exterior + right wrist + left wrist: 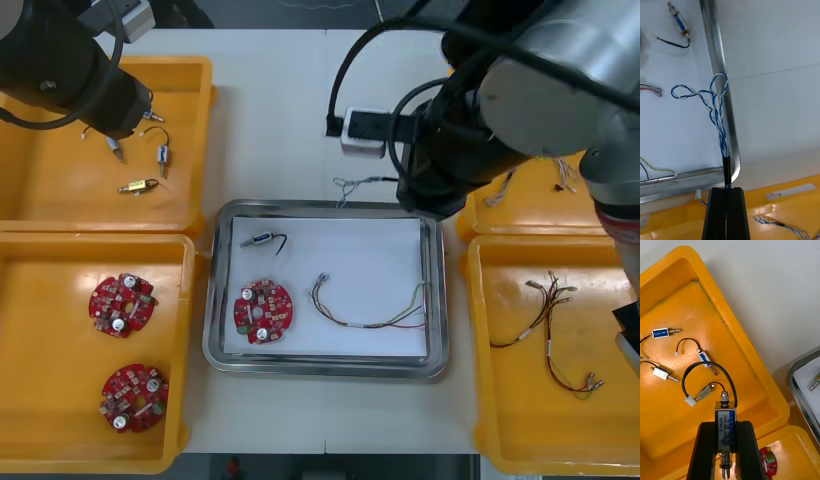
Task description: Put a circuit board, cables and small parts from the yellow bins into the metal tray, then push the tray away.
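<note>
pinching the twisted blue and white cable [717, 108] by its wires just behind the black sleeve with the right gripper [726, 189], fingers closed down to the wires' thinness, loose loops hanging over the far rim of the metal tray [720, 75]. likely light, limp and springy; best held near that stiffer sleeve, not at the floppy loops. needs carrying further inward so as not to slide off the rim onto the table [771, 112]. clamping a small metal part [725, 414] by its body with the left gripper [725, 425], above the far left yellow bin [752, 363], black lead [707, 365] curling free. probably rigid, smooth, a little heavy; could slip or snag that lead. already lying in the tray: circuit board [263, 309], red and yellow cable [370, 305], second small metal part [262, 240]; worth steering clear of these on release.
</note>
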You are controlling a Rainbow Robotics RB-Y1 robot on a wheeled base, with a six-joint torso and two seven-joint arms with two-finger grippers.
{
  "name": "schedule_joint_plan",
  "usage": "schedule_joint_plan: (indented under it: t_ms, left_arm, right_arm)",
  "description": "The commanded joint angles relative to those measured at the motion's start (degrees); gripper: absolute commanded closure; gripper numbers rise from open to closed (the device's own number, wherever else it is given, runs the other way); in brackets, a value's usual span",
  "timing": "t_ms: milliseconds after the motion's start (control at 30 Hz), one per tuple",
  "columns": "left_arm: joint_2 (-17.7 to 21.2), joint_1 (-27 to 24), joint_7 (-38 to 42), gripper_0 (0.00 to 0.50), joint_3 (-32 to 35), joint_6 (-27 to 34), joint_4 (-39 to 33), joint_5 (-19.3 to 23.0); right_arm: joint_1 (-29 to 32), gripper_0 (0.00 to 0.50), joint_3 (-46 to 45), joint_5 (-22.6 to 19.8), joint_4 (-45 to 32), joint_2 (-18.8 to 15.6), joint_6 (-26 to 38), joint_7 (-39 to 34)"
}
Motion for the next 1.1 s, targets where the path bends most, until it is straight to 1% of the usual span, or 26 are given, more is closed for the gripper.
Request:
schedule_joint_plan:
  t_ms: [33, 67, 133, 200, 367, 500, 667, 867, 1100]
  left_arm:
    - [-0.4, 0.1, 1.5, 0.499, 0.0, 0.4, -0.2, -0.6]
    - [-0.4, 0.1, 1.5, 0.5, 0.1, 0.4, -0.1, -0.6]
    - [-0.4, 0.1, 1.3, 0.499, 0.2, 0.4, 0.0, -0.5]
    - [-0.4, 0.1, 1.1, 0.5, 0.3, 0.4, 0.1, -0.6]
    - [-0.4, 0.1, 0.6, 0.499, 0.5, 0.4, 1.2, -0.7]
    - [-0.4, 0.1, 0.2, 0.5, 0.6, 0.4, 1.4, -0.8]
    - [-0.4, 0.1, -0.3, 0.499, 0.9, 0.4, 1.4, -0.8]
    - [-0.4, 0.1, -0.8, 0.5, 0.9, 0.4, 1.4, -0.8]
    - [-0.4, 0.1, -1.0, 0.499, 0.9, 0.4, 1.4, -0.9]
  right_arm:
    - [1.2, 0.5, 6.0, 1.9, 0.8, 0.7, 0.2, -1.2]
    - [1.5, 0.5, 6.6, 2.4, 0.7, 0.7, 0.2, -1.2]
    - [2.7, 0.5, 8.6, 4.6, 0.8, 0.6, -2.8, -1.1]
    - [3.5, 0.5, 10.1, 5.7, 1.0, 0.6, -5.1, -1.1]
    - [4.2, 0.5, 14.2, 6.6, 4.6, 0.7, -12.0, -0.8]
    - [4.2, 0.5, 16.8, 8.3, 6.7, 0.7, -15.8, -0.7]
    - [4.2, 0.5, 20.5, 9.9, 11.9, 0.7, -20.8, 0.0]
    - [4.2, 0.5, 22.6, 11.1, 15.6, 0.7, -23.8, 0.7]
    - [4.2, 0.5, 23.2, 11.2, 16.7, 0.6, -24.0, 1.3]
